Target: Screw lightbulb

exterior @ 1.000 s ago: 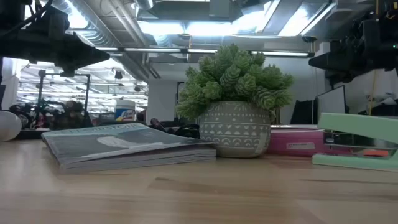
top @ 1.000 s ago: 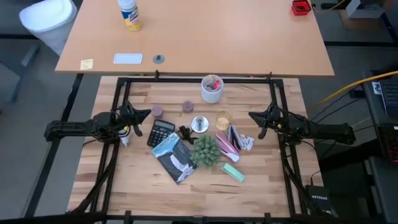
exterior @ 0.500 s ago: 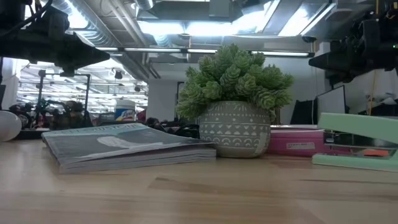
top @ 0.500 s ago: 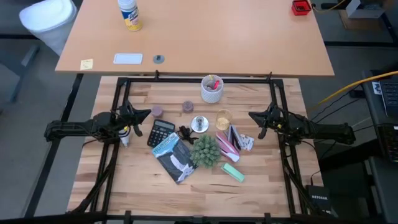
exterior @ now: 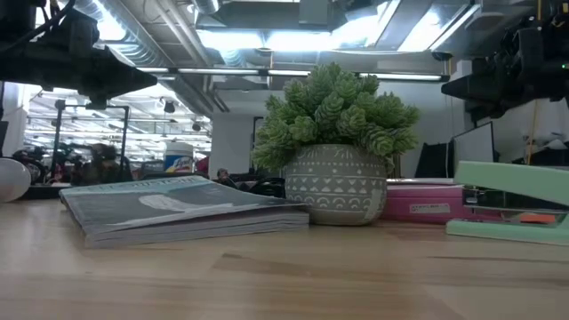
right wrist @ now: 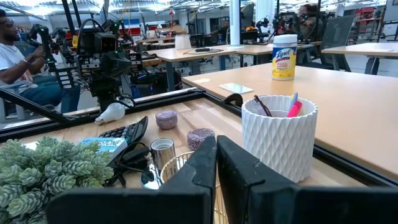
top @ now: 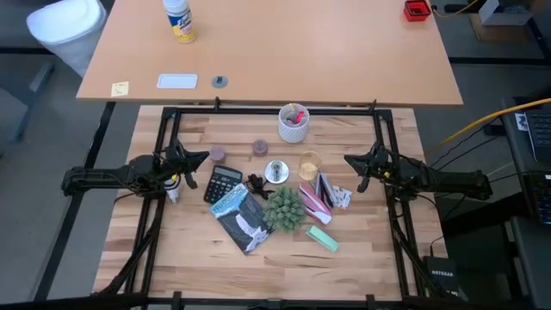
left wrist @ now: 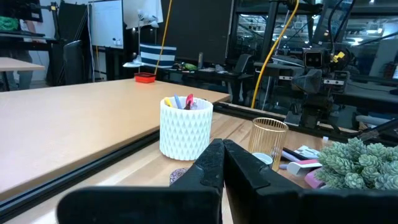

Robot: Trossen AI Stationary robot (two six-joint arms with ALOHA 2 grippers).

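Observation:
The lightbulb (top: 173, 195), a small white globe, lies on its side on the wooden table, close under my left arm; it also shows in the right wrist view (right wrist: 112, 112) and at the low view's left edge (exterior: 11, 178). The shiny silver lamp base (top: 275, 171) with its black cord stands at the table's middle. My left gripper (top: 203, 158) hovers level and shut over the table's left side, apart from the bulb. My right gripper (top: 349, 160) hovers level and shut over the right side. Both point toward the middle.
Around the base stand a calculator (top: 223, 183), a book (top: 243, 216), a potted plant (top: 284, 207), an amber cup (top: 309, 164), a pink case (top: 314, 196), a green stapler (top: 323, 238) and a white pen cup (top: 294, 123). A person (right wrist: 15, 62) sits beyond the table.

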